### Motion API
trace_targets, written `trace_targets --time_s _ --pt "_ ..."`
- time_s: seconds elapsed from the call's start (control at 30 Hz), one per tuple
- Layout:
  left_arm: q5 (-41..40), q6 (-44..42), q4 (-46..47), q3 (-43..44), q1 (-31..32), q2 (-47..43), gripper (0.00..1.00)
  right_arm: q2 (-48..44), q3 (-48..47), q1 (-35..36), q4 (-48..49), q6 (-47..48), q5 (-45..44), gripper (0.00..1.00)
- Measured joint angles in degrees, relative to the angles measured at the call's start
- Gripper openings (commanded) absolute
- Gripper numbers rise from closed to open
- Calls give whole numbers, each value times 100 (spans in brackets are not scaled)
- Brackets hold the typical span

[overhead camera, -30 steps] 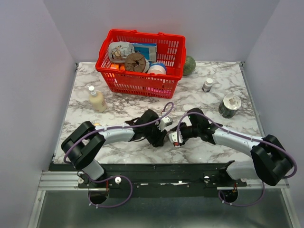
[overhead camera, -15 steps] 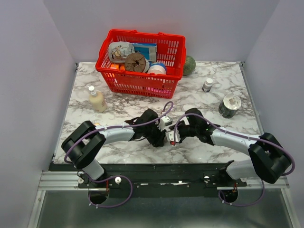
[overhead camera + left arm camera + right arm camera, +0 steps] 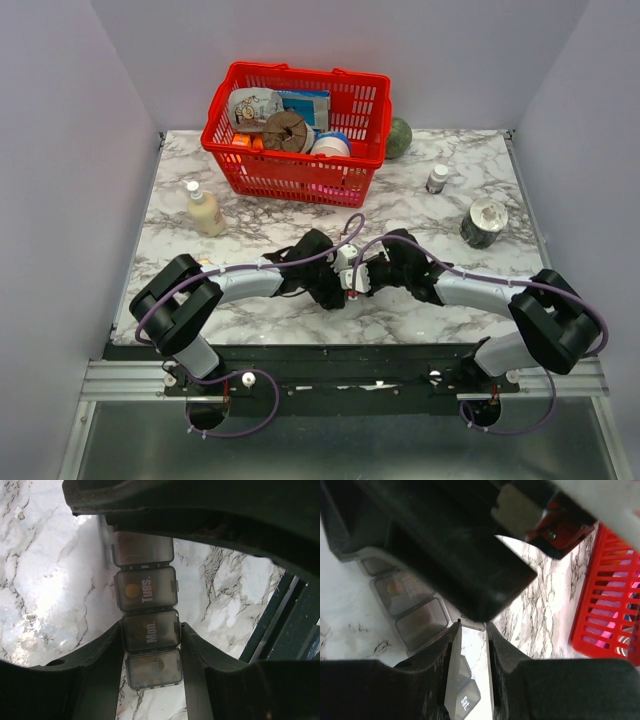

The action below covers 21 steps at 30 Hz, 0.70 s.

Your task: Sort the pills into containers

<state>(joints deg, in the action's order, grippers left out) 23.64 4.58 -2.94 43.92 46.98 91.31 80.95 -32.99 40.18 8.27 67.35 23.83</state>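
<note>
Near the left edge of the white marbled bench (image 3: 450, 320) stands a cream plastic bottle (image 3: 204, 210). A red plastic mesh basket (image 3: 290, 178) full of goods sits at the back edge. Toward the middle of the front edge lies the long dark grey plastic strip (image 3: 145, 587) of small square compartments. A round orange pill (image 3: 132, 590) shows in the one marked "Tues." The left gripper (image 3: 151, 630) is clamped on the strip at "Mon." The right gripper (image 3: 472, 640) is at a raised clear lid farther along the strip, its jaws narrowly apart; I cannot tell whether they press it. Toward the right edge stand a small vial (image 3: 437, 178) and a round grey tin (image 3: 486, 222).
</note>
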Motion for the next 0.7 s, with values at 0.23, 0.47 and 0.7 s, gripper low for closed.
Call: trace_targets --time_s 0.23,0.47,0.7 --pt "-26 129 68 0 -87 0 43 111 -223 101 -166 -503 -402 51" --pt "-74 221 85 11 -157 0 43 -295 -358 -271 -892 -586 0 53" --pt "-70 205 2 9 -155 0 43 -645 -562 -590 -981 -636 472 37"
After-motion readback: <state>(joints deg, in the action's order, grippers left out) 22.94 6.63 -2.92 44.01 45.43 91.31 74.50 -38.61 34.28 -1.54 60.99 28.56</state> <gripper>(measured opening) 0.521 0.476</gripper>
